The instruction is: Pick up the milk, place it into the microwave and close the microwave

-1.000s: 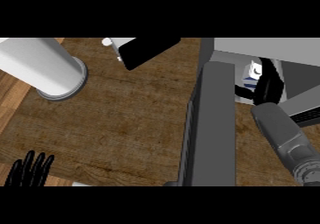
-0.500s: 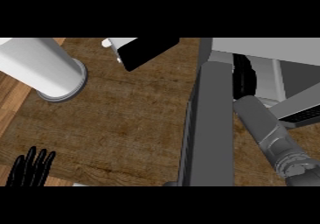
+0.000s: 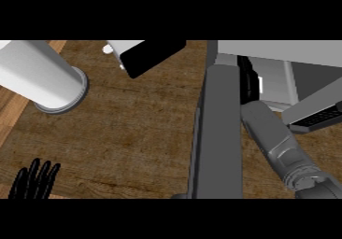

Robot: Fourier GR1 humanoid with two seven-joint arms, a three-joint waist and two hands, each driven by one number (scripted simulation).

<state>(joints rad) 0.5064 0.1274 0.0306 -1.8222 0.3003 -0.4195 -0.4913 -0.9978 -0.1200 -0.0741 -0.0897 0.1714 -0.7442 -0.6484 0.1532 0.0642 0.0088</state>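
- Reaching up past the open microwave door point(image 3: 218, 135), the right forearm point(image 3: 274, 140) runs into the microwave point(image 3: 270, 79); the right robot hand is only partly visible beside the door's edge, so I cannot tell whether its fingers are curled or straight.
- Milk is barely visible from here; a white sliver of it shows inside, just right of the right hand.
- Left robot hand point(image 3: 34, 179) rests low at the table point(image 3: 132, 126) edge, fingers straight and apart, well away.
- Door's long axis runs away from the robot, beside the right arm, which is nearer for swinging it closed.

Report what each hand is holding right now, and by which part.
The left hand rests open at the lower left, holding nothing. The right forearm reaches into the microwave, where the right hand is only partly visible, so any hold cannot be told.
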